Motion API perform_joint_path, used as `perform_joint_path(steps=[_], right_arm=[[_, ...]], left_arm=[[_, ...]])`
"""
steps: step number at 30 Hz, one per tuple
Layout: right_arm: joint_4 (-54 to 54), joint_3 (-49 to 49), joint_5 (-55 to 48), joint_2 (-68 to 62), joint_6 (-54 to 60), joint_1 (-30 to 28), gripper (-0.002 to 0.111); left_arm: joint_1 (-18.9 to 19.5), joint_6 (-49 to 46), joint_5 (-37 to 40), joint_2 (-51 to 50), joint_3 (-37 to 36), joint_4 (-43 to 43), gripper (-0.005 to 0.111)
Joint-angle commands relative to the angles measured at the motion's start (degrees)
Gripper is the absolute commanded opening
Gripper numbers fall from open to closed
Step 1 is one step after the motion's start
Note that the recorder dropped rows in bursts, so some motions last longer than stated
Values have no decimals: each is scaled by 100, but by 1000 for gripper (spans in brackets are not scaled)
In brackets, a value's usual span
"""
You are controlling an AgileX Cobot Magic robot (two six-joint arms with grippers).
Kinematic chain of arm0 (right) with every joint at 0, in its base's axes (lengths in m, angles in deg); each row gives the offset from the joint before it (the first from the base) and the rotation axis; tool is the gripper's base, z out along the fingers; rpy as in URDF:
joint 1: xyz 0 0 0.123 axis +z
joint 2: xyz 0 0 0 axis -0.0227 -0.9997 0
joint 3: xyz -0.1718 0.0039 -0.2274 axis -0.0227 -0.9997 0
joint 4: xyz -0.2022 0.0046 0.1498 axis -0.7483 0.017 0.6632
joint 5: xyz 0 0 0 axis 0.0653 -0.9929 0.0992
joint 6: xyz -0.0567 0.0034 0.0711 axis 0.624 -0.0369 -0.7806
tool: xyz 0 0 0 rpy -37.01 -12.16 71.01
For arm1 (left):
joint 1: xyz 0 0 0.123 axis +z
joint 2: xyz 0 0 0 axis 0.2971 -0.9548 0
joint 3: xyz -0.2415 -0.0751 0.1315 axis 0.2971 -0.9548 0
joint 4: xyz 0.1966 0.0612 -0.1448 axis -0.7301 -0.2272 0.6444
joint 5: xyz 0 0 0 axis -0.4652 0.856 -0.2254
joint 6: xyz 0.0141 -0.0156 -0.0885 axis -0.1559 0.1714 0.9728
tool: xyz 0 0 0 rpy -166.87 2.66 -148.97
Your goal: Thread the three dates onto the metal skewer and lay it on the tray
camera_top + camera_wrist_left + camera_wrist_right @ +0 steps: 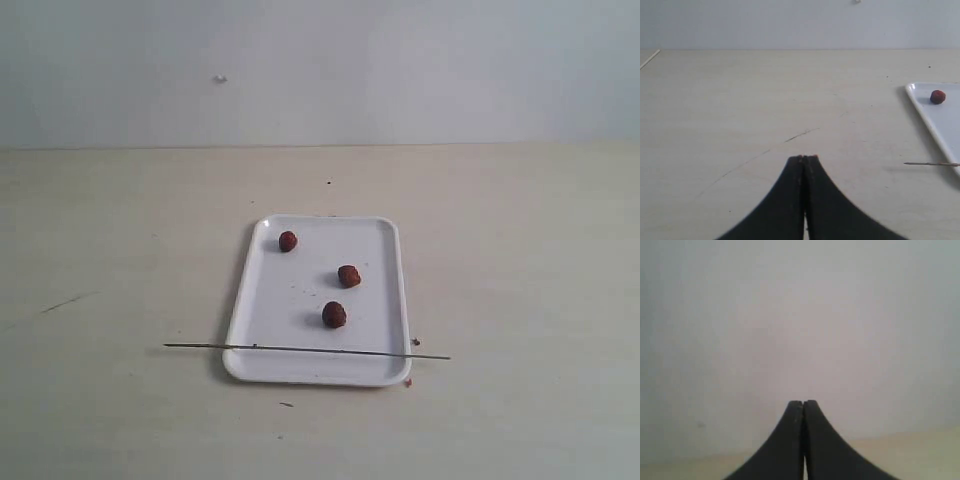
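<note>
A white tray [300, 370] lies in the middle of the table. Three dark reddish-brown dates rest on it: one at the far left [288, 241], one in the middle [348, 276], one nearer the front [334, 315]. The thin metal skewer [200, 347] lies across the tray's front end, both tips sticking out past the rim. Neither arm shows in the exterior view. My left gripper [804, 158] is shut and empty above bare table, with the tray's corner [914, 95], one date [938, 96] and the skewer tip [925, 163] off to its side. My right gripper [803, 402] is shut, facing the wall.
Small dark crumbs [415, 343] lie beside the tray's front right corner. A faint dark scratch [62, 303] marks the table on the left. A pale wall [320, 70] stands behind the table.
</note>
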State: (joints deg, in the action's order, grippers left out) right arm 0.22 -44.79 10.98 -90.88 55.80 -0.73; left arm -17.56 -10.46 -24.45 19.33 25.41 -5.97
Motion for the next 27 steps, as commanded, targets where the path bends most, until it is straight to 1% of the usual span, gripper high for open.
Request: perform_joint_path(steps=[1,3,5,7,9,11,15,17,19,21,22,25,27], right_arm=[[-325,1934,-2534,-2090,1420,0,0],[-314,2893,-4069,-3114,2420,14,0],[-167,3580,-5168,-3967,2756,137,0],[-34,4173,-6197,-4839,3479,409,0],[-6,4586,-7007,-5587,4216,806,0],[4,4768,-7107,-6109,4712,1200,0],[-19,4793,-7091,-6921,5104,2049,0],[-19,4793,-6923,-7269,5146,2338,4],[-19,4793,-6708,-7551,5146,2600,11],[-74,4793,-6656,-7732,5146,2724,18],[-102,4793,-6624,-7847,5161,2801,23],[-104,4793,-6422,-8041,5184,2863,34],[-104,4793,-6138,-8111,5193,2863,37]], left_arm=[[30,-18,-21,36,2,8,0],[30,-18,-21,36,2,8,0],[30,-18,-21,36,2,8,0],[30,-18,-21,36,2,8,0],[30,-18,-21,36,2,8,0],[30,-18,-21,36,2,8,0],[30,-18,-21,36,2,8,0],[30,-18,-21,36,2,8,0],[30,-18,-21,36,2,8,0],[30,-18,-21,36,2,8,0],[30,-18,-21,36,2,8,0],[30,-18,-21,36,2,8,0],[30,-18,-21,36,2,8,0]])
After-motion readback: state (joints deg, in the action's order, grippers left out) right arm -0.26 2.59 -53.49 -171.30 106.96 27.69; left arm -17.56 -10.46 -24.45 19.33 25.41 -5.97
